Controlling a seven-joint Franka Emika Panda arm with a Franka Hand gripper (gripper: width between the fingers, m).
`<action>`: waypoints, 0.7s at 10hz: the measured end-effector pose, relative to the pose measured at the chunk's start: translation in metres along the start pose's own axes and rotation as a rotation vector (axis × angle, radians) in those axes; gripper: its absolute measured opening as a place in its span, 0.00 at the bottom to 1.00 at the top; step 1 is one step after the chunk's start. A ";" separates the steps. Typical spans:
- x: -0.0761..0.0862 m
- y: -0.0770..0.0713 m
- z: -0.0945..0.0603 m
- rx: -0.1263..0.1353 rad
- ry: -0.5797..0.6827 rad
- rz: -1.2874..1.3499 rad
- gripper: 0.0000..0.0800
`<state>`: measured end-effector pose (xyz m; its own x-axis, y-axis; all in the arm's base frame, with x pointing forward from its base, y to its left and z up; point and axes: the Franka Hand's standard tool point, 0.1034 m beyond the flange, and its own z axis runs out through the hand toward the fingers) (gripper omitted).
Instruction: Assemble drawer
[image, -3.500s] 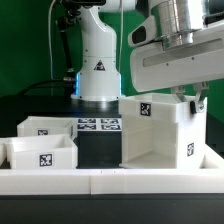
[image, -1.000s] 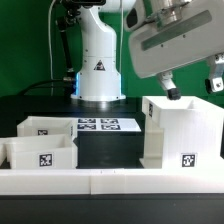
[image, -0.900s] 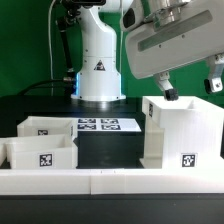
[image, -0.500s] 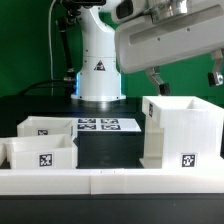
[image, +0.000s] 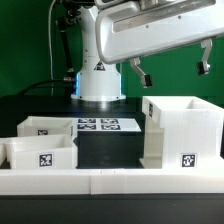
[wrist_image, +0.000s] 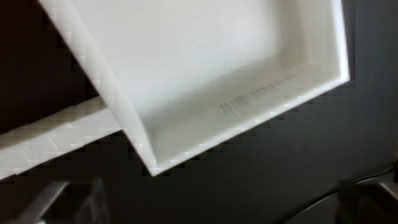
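Note:
The white box shell (image: 183, 135) stands on the dark table at the exterior view's right, its open side up, with a tag low on its front. Two small white trays (image: 45, 127) (image: 40, 153) sit at the exterior view's left, the nearer one tagged. My gripper (image: 170, 66) hangs open and empty well above the shell, its dark fingers (image: 137, 72) spread wide. In the wrist view the shell (wrist_image: 214, 70) shows from above, far below the gripper (wrist_image: 217, 205), with nothing between the fingers (wrist_image: 63, 205).
The marker board (image: 100, 125) lies flat behind the trays, in front of the arm's white base (image: 98, 70). A long low white border wall (image: 110, 180) runs along the front and also shows in the wrist view (wrist_image: 45, 145).
The gripper first held the shell, then let go of it standing at the right. Over the last second the open gripper has risen and swung toward the exterior view's left.

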<state>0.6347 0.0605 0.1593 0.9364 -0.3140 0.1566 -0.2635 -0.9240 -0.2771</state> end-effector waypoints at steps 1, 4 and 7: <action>-0.002 0.021 -0.005 -0.011 -0.002 -0.121 0.81; -0.004 0.076 -0.012 -0.095 0.015 -0.206 0.81; -0.006 0.103 -0.008 -0.089 0.020 -0.200 0.81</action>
<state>0.6000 -0.0348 0.1375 0.9675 -0.1259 0.2193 -0.0932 -0.9837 -0.1536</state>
